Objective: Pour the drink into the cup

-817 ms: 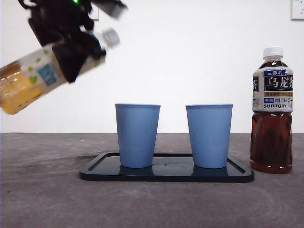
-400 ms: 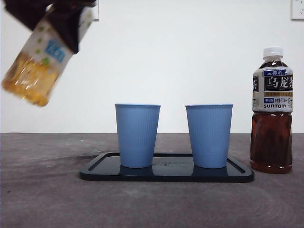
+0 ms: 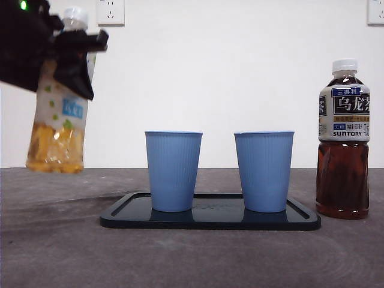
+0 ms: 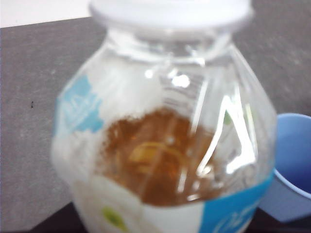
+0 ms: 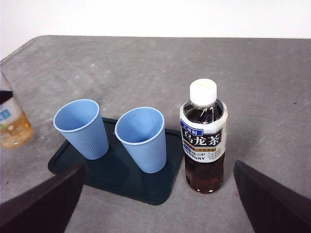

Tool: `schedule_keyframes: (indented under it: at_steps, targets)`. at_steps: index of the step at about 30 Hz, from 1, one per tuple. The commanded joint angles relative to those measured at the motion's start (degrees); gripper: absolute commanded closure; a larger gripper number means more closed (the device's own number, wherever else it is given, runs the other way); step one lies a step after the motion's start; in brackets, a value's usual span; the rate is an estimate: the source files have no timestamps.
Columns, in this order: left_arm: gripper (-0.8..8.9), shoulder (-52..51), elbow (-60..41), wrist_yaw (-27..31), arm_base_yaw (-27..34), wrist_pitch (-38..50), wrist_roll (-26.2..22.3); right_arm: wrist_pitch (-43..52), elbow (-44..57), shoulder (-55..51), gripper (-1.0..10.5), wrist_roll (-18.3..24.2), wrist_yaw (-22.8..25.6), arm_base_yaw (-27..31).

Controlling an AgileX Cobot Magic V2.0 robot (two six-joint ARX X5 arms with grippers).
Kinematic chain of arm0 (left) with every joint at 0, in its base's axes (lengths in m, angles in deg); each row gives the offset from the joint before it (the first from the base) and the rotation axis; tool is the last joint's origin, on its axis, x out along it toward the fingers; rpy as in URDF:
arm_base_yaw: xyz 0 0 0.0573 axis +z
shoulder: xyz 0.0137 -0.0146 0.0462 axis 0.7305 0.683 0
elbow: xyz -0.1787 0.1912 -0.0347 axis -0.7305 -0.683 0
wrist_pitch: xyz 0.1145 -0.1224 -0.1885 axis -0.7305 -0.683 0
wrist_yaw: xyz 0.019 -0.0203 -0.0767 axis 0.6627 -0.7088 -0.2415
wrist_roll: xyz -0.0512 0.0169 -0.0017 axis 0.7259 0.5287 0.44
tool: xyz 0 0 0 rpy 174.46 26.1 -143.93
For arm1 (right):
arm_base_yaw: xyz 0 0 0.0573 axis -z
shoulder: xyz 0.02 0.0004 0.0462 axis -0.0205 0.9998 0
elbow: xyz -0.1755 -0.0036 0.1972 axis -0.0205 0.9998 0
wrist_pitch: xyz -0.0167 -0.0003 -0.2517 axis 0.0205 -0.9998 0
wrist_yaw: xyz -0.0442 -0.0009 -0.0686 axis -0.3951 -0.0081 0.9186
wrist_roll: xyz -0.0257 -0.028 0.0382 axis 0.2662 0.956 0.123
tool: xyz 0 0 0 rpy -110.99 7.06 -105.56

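Left gripper (image 3: 63, 51) high at the front view's left edge, clamped around the pale bottle (image 3: 60, 114) below its cap. Right gripper (image 5: 158, 204) raised, jaws spread wide, holding nothing.

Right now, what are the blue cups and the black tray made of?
The two blue cups look like matte plastic or coated paper, with fine ribs down their sides. The tray looks like glossy black plastic: its shiny surface mirrors the cups.

Plain white wall (image 3: 240, 72) behind the grey mottled table (image 3: 192, 258); white power socket (image 3: 110, 12) high on that wall; second white plate (image 3: 375, 12) on the wall's far edge; even, soft lighting.
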Motion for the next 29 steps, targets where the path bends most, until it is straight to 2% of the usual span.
schedule_keyframes:
  at_steps: [1,8,14,29]
  targets:
    - [6.95,1.0,-2.0,0.2,0.4,10.2,1.3,0.3,-0.8,0.2,4.6,0.3,-0.2,-0.3]
    - [6.95,5.3,-6.2,0.2,2.2,19.9,2.6,0.2,-0.8,0.2,4.6,0.3,0.5,-0.3]
    - [6.95,11.2,-6.3,0.2,2.7,24.4,2.5,0.2,-0.8,0.2,4.6,0.3,0.5,-0.3]
    - [6.86,15.1,-6.3,0.2,2.7,26.1,2.6,0.2,-0.8,0.2,4.6,0.2,0.5,-0.3]
